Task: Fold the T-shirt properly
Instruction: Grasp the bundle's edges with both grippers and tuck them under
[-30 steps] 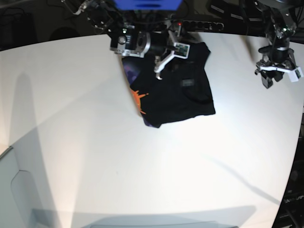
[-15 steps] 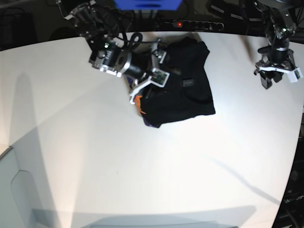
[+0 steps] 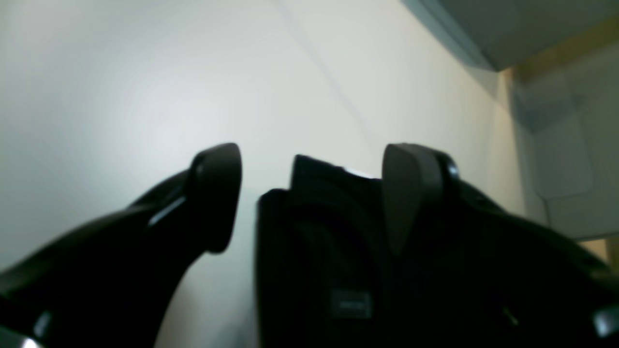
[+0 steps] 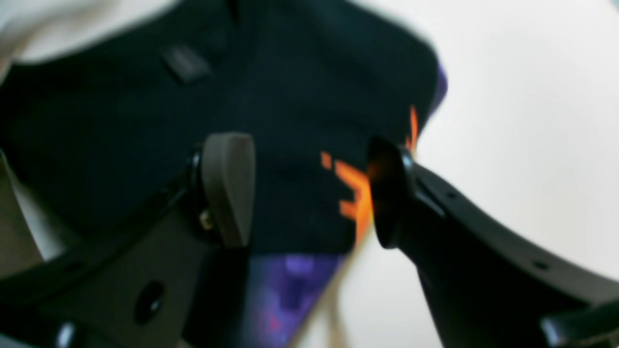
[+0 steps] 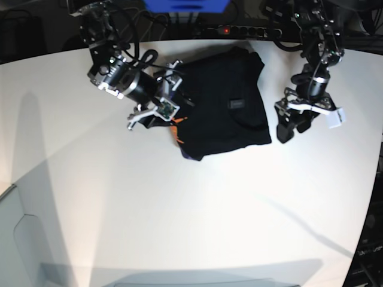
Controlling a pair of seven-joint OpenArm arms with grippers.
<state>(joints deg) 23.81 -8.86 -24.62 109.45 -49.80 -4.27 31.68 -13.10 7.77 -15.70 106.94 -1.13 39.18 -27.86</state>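
Note:
The black T-shirt (image 5: 221,113) lies folded into a rough rectangle at the back middle of the white table (image 5: 179,215). A small grey label (image 5: 236,103) faces up, and orange print (image 5: 178,124) and purple print show at its left and lower edge. My right gripper (image 5: 145,120) is open and empty, well above the shirt's left edge. In the right wrist view its fingers (image 4: 227,188) straddle the orange print of the T-shirt (image 4: 290,87). My left gripper (image 5: 292,130) is open and empty just right of the shirt. In the left wrist view the T-shirt (image 3: 329,251) lies ahead between the fingers (image 3: 217,193).
A power strip (image 5: 251,30) and cables lie along the table's back edge, with a blue object (image 5: 185,5) behind them. A pale grey bin (image 5: 18,239) stands off the table's lower left. The table's curved edge runs down the right side.
The right arm has swung left and down, off the top of the shirt to its left edge. The left arm has come down and left toward the shirt's right edge.

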